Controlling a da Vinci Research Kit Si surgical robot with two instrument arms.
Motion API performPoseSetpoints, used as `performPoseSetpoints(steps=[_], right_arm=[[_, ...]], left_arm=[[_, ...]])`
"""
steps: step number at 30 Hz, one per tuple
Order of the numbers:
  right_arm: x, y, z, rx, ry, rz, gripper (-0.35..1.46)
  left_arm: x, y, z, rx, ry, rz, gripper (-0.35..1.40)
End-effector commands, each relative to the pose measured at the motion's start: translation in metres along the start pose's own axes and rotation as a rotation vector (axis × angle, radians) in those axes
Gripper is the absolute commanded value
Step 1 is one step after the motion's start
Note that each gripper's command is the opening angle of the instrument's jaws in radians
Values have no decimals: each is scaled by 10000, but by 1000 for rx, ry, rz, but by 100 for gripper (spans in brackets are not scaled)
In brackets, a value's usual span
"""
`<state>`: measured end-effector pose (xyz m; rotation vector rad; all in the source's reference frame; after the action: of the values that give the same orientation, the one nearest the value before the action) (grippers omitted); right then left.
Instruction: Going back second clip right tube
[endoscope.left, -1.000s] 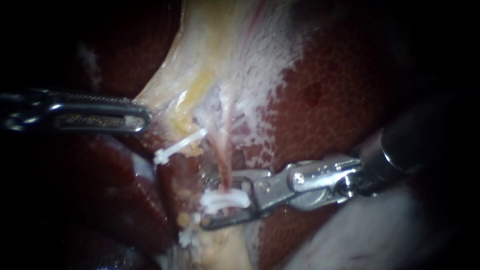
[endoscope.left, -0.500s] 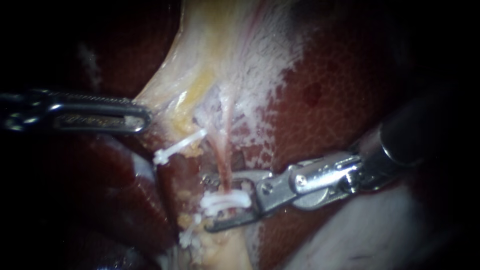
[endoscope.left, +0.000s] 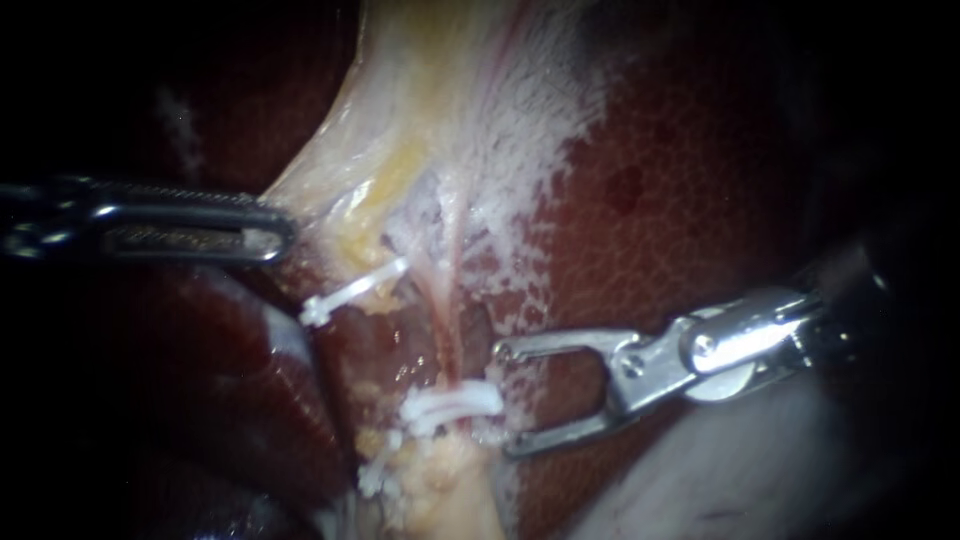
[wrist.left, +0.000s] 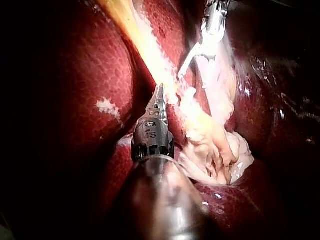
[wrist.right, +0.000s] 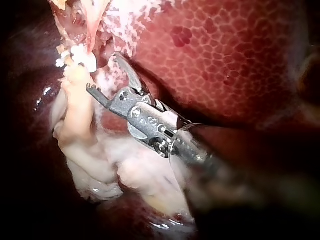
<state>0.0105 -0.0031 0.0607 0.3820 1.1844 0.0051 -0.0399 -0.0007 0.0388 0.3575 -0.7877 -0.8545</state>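
Endoscope view: clips on a soft tube

Right instrument (endoscope.left: 505, 400) holds nothing, its pincer wide open just beside the white clips (endoscope.left: 450, 403) on the right tube (endoscope.left: 447, 320). That tube looks thin, slick and easily torn, so it is best taken gently above the clips. Left instrument (endoscope.left: 280, 232) pinches pale tissue (endoscope.left: 340, 170).

Light's coming straight off the endoscope, so the middle is glowing while the edges are dropping off to near black. The pale tissue (endoscope.left: 440, 110) is washing out a bit, and the right instrument (endoscope.left: 505, 400) is glaring hard off its metal. The left instrument (endoscope.left: 285, 228) is sitting half in shadow. In the wrist views the wet liver (endoscope.left: 680, 220) is throwing little glints, and the rims are going dark.
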Motion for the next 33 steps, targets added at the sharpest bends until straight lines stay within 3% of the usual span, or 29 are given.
performPoseSetpoints(steps=[1, 11, 21, 27, 33], right_arm=[[3, 2, -6, -14, -3, 0, 60], [14, 9, -37, -32, -4, -6, 60], [16, 5, -39, -31, -4, -6, 60], [16, 4, -40, -30, -3, -6, 60], [15, 3, -41, -30, -3, -7, 60]], left_arm=[[0, 0, 0, 1, 0, 0, -13], [3, 7, 4, 1, 0, 1, -13], [16, 30, 18, -3, -2, 6, -13], [32, 43, 36, -11, 9, -2, -13], [55, 36, 66, -9, 35, 5, -13]])
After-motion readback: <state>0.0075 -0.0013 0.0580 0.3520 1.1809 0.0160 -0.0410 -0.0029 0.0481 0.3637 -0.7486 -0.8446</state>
